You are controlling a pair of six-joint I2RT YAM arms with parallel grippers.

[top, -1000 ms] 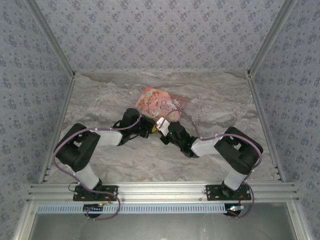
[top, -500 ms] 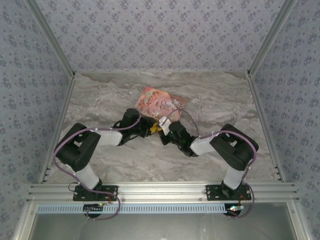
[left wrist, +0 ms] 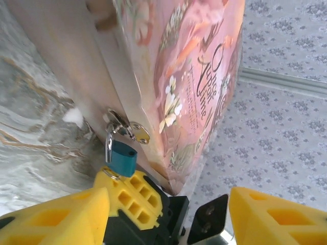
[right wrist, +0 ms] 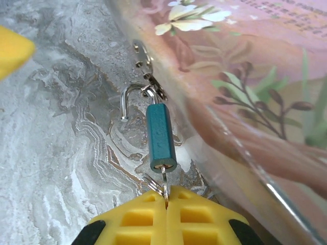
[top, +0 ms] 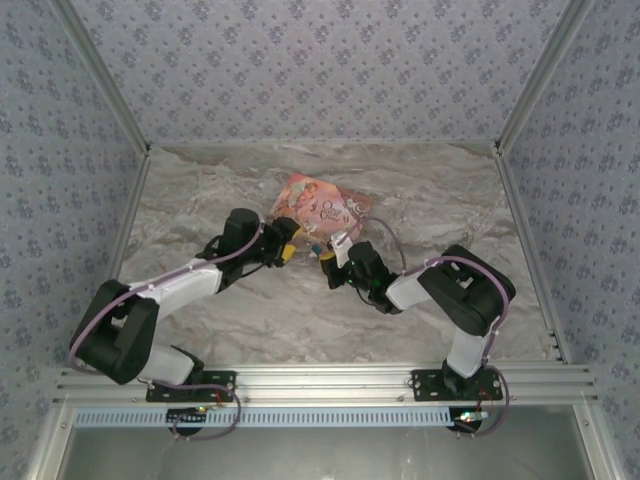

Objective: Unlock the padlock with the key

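The padlock is a small teal block hanging from the metal hasp on the pink picture-printed box. One end of its silver shackle stands free of the body. The key sits in the lock's underside, and my right gripper is shut on it, with a key ring beside it. In the left wrist view the padlock hangs just above the right gripper's yellow fingers. My left gripper is open, its fingers wide apart, just left of the lock.
The pink box lies on the marble tabletop at the back centre, tilted up along the edge by the lock. Patterned walls close in the back and both sides. Both arms meet in front of the box.
The left arm has pulled back and lifted, and its gripper has drawn a little to the left of the padlock. The right gripper has stayed almost in place with the key.
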